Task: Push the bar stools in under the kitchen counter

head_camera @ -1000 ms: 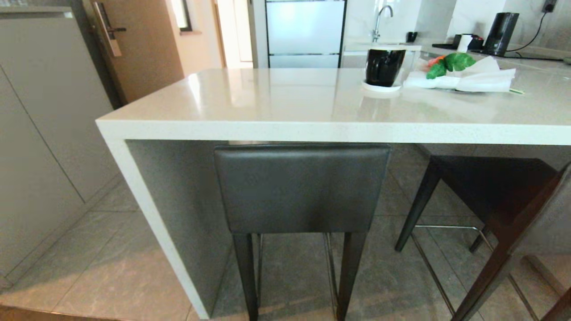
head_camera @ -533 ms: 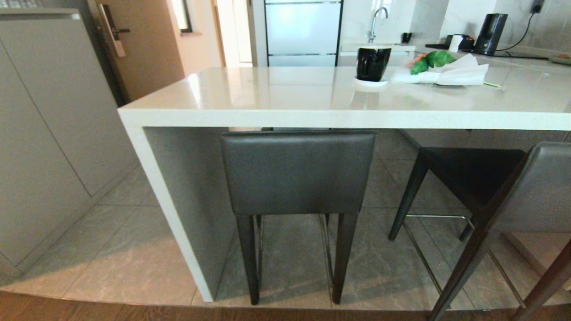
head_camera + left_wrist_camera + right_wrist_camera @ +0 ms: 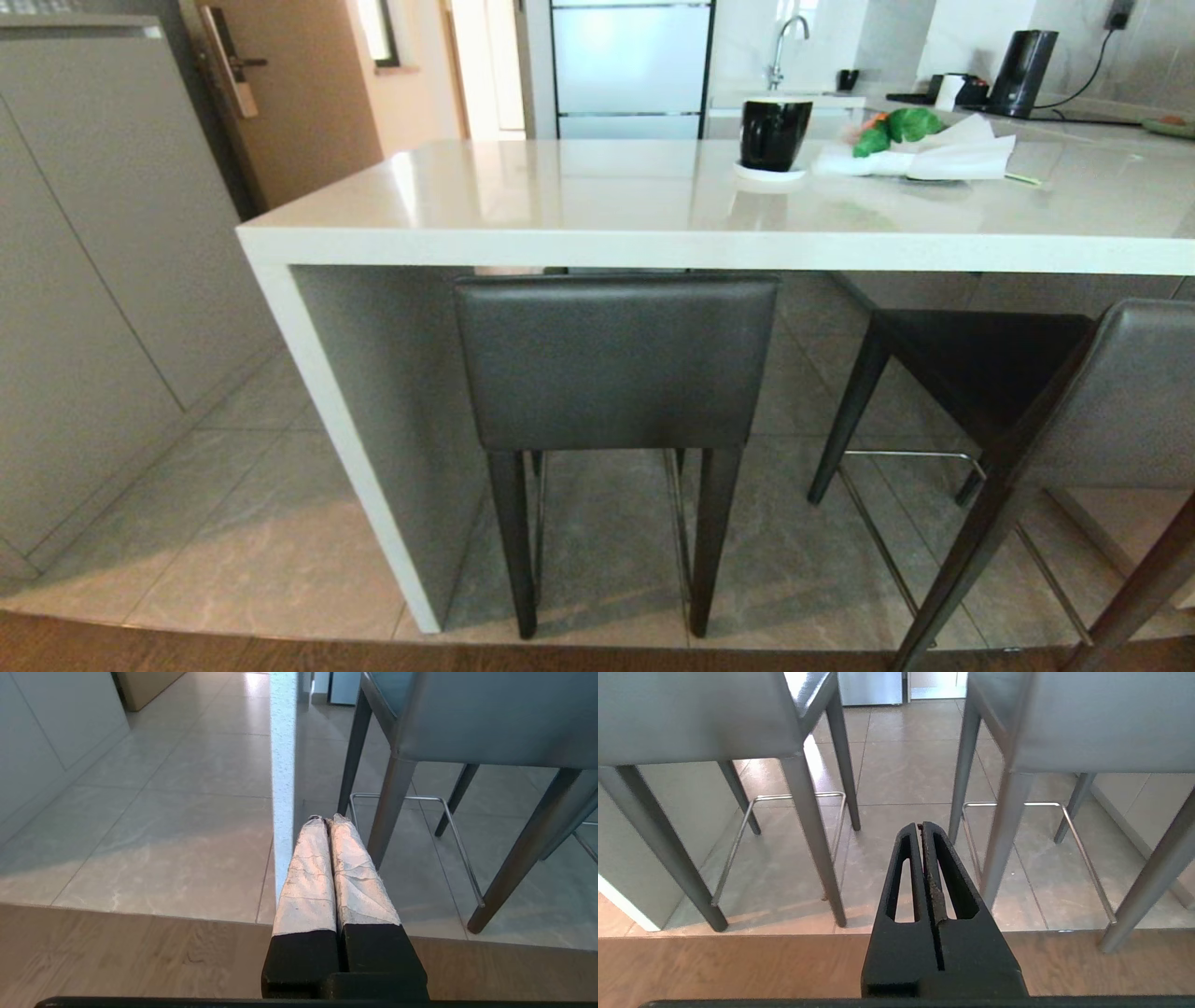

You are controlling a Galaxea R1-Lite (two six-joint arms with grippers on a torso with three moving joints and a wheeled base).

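The kitchen counter (image 3: pixel 560 247) spans the head view, a glossy off-white slab on a white side panel (image 3: pixel 327 439). One bar stool (image 3: pixel 616 359) stands with its dark grey backrest just below the counter's front edge and its seat hidden beneath. The other bar stool (image 3: pixel 1130 392) at the right is turned at an angle, backrest out from the edge. Neither arm shows in the head view. My left gripper (image 3: pixel 327 819) is shut and empty, low above the floor, facing the side panel's edge (image 3: pixel 282 765). My right gripper (image 3: pixel 920 825) is shut and empty, pointing between the two stools' legs.
A black mug (image 3: pixel 773 133) on a white saucer and a white napkin with a green item (image 3: pixel 924 149) sit on the counter. A grey cabinet (image 3: pixel 84 280) stands at the left across a tiled passage. A wood floor strip (image 3: pixel 280 653) borders the tiles.
The whole head view has pulled back from the counter, so more floor and the right stool's backrest show. The stools have not moved against the counter.
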